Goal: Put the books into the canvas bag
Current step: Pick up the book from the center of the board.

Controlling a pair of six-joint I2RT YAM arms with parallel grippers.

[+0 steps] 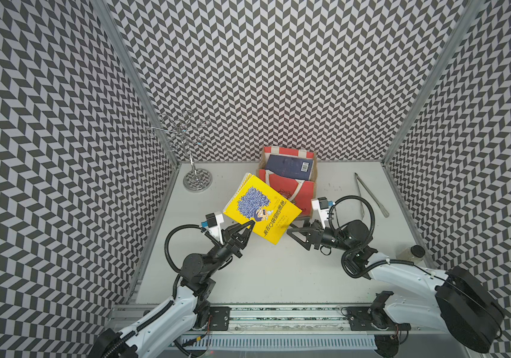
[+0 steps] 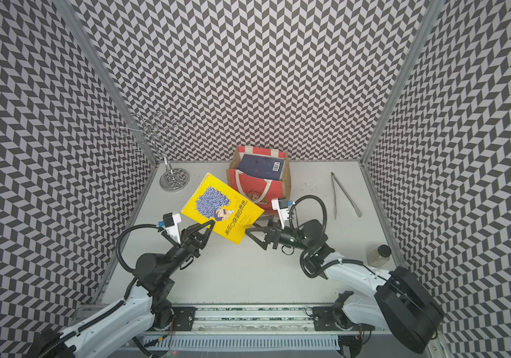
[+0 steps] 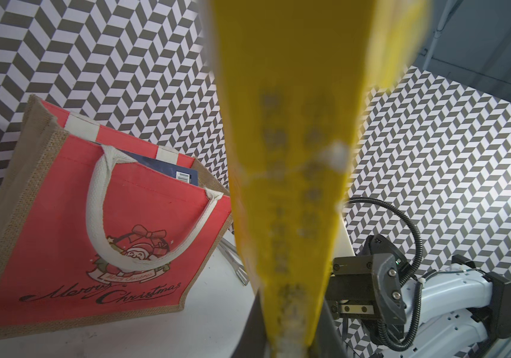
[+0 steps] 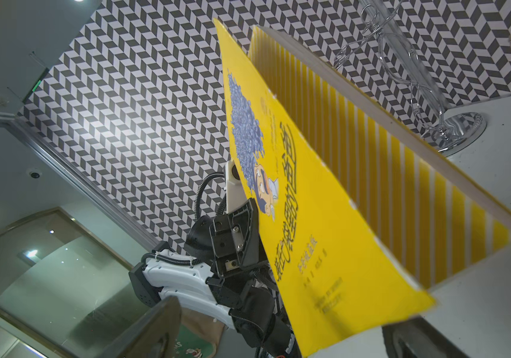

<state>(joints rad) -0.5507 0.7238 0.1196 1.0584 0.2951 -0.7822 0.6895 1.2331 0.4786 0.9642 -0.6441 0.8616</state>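
A: Where's the book?
B: My left gripper (image 1: 249, 227) clamps the yellow book (image 1: 260, 210) by the spine, aloft; canvas bag (image 1: 299, 192) at its one o'clock. My right gripper (image 1: 295, 237) gapes, empty. Thin pinch: it may pivot and snag the rim.

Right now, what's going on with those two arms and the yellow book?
The left pincer is shut on a yellow book, holding it tilted above the table just in front of the canvas bag. The right pincer is open at another edge of the book, gripping nothing. A navy book already sits inside the bag.
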